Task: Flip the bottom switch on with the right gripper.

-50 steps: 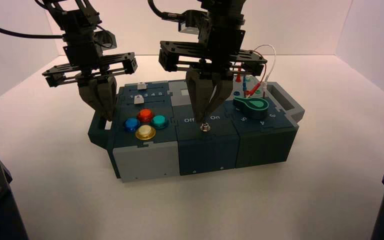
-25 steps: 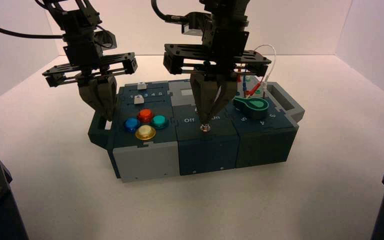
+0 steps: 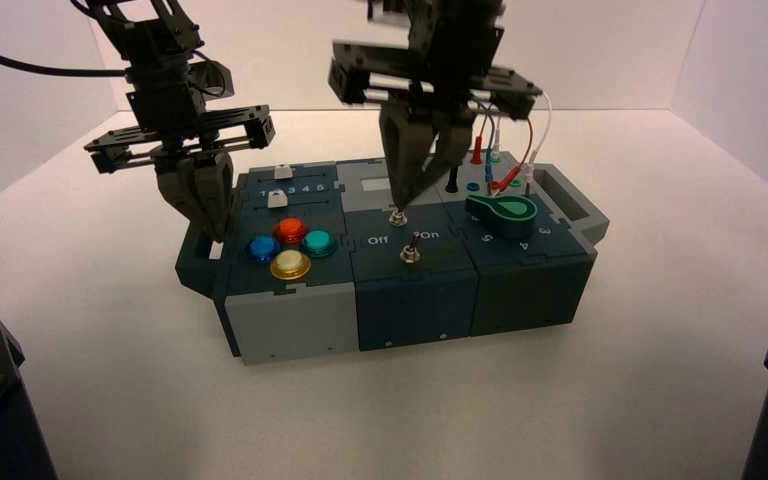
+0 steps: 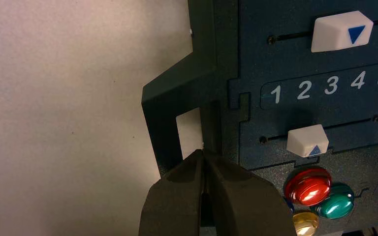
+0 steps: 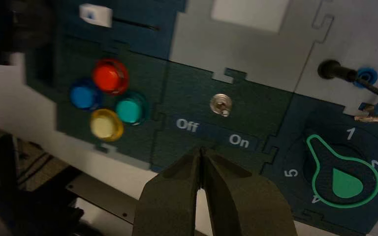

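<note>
Right tool [image 3: 398, 203] with fingers pressed together to a single point, tips meeting in the right wrist view [image 5: 200, 151] and clamped on nothing. Hanging over the box's middle panel, directly above the rear toggle [image 3: 397, 217], apart from it or barely so; cannot tell which.

Just in front of that toggle, across the "Off" and "On" lettering, the bottom switch [image 3: 411, 253]: small silver toggle on the dark middle panel, near the front edge, clear of the tool. Hidden behind the fingers in the right wrist view, with only the rear toggle [image 5: 221, 104] showing there beyond the lettering.

To the right of the switches, the green rotary knob [image 3: 501, 210] [image 5: 343, 177] ringed by numbers. Behind it, red, blue and white wires [image 3: 490, 165] plugged into the panel.

To the left, four round buttons in a cluster: red [image 3: 291, 230], blue [image 3: 263, 248], teal [image 3: 319, 241], yellow [image 3: 291, 265]. Behind them, two white sliders [image 4: 342, 30] [image 4: 307, 140] either side of a 1-to-5 scale, the nearer cap sitting under the 2.

Left tool [image 3: 210, 228], fingers likewise closed together [image 4: 204, 155], idle over the box's left handle [image 4: 177, 93].

Box [image 3: 290, 325] on a white worktop [image 3: 560, 400].
</note>
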Controlling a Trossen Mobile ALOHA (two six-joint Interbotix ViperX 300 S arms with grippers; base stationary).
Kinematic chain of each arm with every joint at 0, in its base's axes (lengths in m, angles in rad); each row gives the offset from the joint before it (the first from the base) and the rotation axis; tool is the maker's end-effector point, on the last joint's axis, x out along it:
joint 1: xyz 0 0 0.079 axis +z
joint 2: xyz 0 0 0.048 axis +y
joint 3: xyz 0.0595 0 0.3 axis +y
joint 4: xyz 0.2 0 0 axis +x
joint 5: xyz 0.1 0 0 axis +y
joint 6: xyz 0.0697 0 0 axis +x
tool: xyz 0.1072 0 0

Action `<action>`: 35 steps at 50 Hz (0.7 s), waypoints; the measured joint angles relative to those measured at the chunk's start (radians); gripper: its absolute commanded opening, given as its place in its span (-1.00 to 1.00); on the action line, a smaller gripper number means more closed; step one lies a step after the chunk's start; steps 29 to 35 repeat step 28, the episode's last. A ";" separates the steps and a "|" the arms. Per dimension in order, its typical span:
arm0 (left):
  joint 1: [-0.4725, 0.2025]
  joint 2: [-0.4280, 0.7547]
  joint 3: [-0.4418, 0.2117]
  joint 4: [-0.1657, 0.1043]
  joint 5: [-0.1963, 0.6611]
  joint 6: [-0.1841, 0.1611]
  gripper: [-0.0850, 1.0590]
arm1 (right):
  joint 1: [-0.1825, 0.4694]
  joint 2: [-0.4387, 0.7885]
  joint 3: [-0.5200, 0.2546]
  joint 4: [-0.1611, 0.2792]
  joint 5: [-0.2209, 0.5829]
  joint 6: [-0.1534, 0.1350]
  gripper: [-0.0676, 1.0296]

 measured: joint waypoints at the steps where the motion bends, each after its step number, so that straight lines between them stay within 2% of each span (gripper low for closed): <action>1: 0.000 0.000 0.000 0.002 0.000 0.000 -0.91 | 0.000 -0.003 0.000 0.002 0.000 0.000 -0.92; 10: 0.000 -0.026 0.014 0.002 -0.009 0.000 -0.91 | 0.002 -0.089 0.057 0.002 -0.032 -0.002 -0.92; 18: -0.005 -0.080 0.048 0.005 -0.040 -0.012 -0.91 | 0.002 -0.156 0.133 0.000 -0.066 -0.025 -0.92; 26: -0.015 -0.130 0.072 0.014 -0.031 -0.023 -0.91 | 0.002 -0.212 0.207 -0.006 -0.097 -0.044 -0.92; 35: -0.015 -0.137 0.072 0.017 -0.026 -0.025 -0.91 | 0.002 -0.219 0.216 -0.008 -0.100 -0.046 -0.92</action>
